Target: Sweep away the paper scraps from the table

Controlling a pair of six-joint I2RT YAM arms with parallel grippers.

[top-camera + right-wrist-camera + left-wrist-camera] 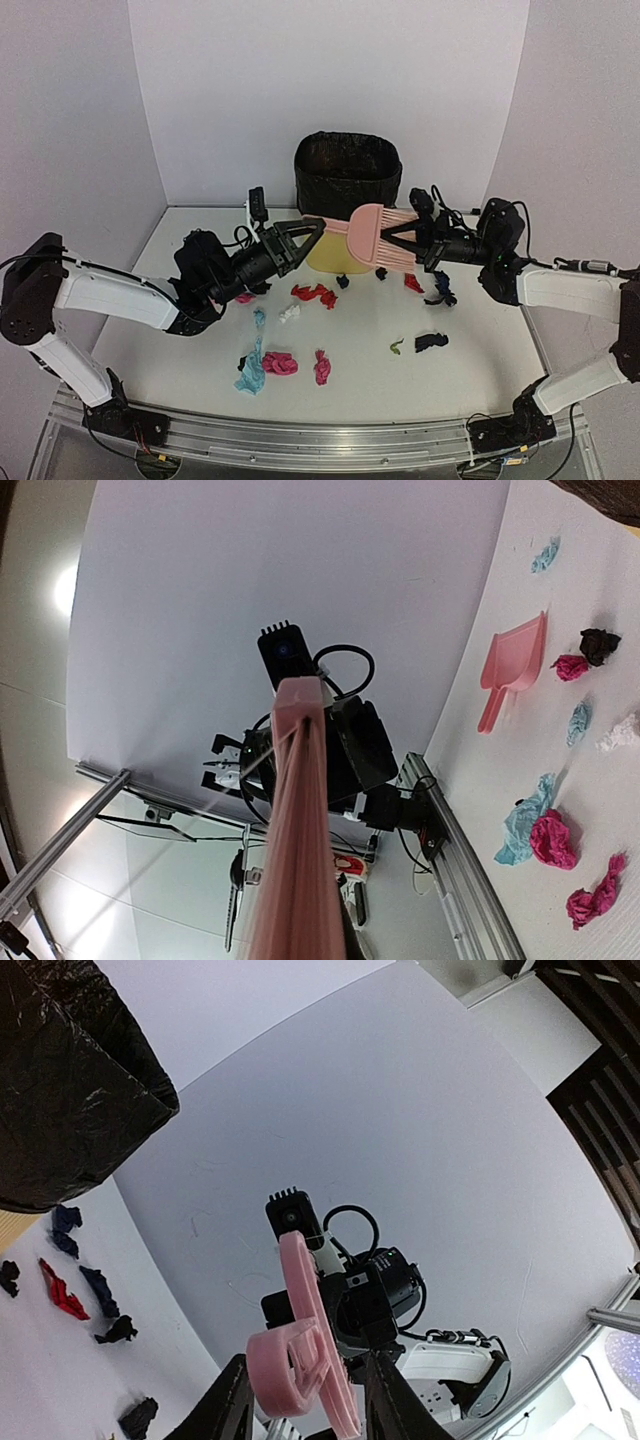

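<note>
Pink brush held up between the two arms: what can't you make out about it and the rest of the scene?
Grip on the brush: the left wrist view's bottom edge crops the left pincer; in the right wrist view the brush hides the right pincer.
Dustpan: mostly covered by the left arm in the top view.
Bin contents: too dark inside the black liner, top view.

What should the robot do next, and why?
Probably one gripper should let go, so the other can sweep. The left gripper and right gripper both meet the brush in the air, and paper scraps lie on the table.
</note>
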